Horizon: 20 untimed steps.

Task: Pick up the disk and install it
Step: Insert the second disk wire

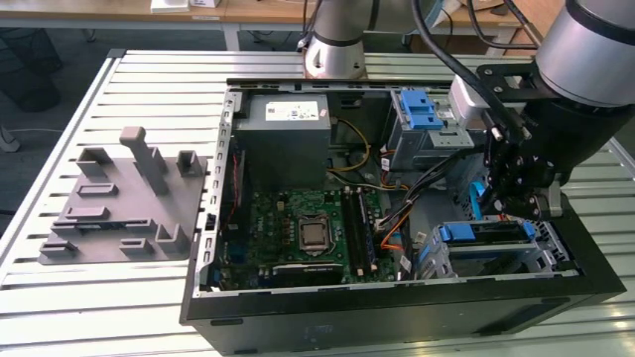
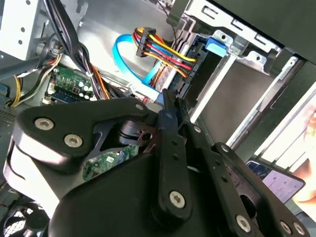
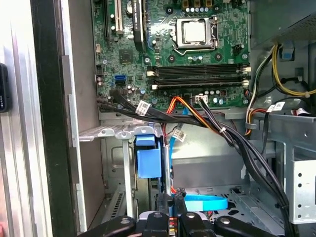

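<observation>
So here's where we're at: the arm is reaching down into the open PC case (image 1: 397, 316), which lies on its side on the slatted desk (image 1: 149, 82). The hand (image 1: 508, 212) hangs over the case corner nearest the exterior view's right, right above the lower drive cage (image 1: 543, 256).

The disk (image 1: 496, 236) sits in that cage, with its blue bracket end facing the motherboard (image 1: 308, 223). In the first wrist view we see the same blue bracket (image 3: 148, 162) standing in the slot, just past the hand (image 3: 175, 203). There the fingertips look drawn in narrow, pretty much together. We can't make out anything pinched between them.

A flat blue cable (image 3: 205, 202) runs right beside the fingertips. In the second wrist view, a bundle of red, yellow and black wires (image 2: 163, 57) plugs in at the edge of the bay, near a blue tab (image 2: 216, 45).

Elsewhere in the case, the big grey power supply (image 1: 288, 126) sits at the far end, with another blue-latched cage (image 1: 421, 119) next to it. A grey fixture plate (image 1: 119, 201) rests on the desk towards the exterior view's left, well apart from the case.
</observation>
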Tool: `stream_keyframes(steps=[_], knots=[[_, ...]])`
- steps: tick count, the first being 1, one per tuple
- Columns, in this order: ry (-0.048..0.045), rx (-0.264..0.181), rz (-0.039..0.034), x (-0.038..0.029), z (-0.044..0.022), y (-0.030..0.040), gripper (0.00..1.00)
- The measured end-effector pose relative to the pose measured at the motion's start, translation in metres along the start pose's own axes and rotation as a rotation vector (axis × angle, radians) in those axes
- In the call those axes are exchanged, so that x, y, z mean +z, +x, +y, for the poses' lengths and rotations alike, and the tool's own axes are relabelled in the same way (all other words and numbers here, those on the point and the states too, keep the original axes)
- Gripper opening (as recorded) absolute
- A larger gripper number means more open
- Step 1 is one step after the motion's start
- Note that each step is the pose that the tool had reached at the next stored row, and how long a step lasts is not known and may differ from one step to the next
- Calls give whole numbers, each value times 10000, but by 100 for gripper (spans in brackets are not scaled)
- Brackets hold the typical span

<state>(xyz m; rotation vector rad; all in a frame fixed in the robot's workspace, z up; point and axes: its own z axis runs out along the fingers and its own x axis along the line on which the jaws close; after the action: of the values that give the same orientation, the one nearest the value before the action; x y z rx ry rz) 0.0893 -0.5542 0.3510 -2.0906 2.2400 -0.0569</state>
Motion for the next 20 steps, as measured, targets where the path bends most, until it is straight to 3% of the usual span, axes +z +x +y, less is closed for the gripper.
stream_keyframes(steps=[2,5,7,12,20], knots=[[-89,0,60,6,-34,-2,16],[-366,4,84,33,-84,-5,16],[-481,6,95,52,-93,5,16],[-549,12,51,110,-107,83,16],[-603,15,46,138,-145,84,16]])
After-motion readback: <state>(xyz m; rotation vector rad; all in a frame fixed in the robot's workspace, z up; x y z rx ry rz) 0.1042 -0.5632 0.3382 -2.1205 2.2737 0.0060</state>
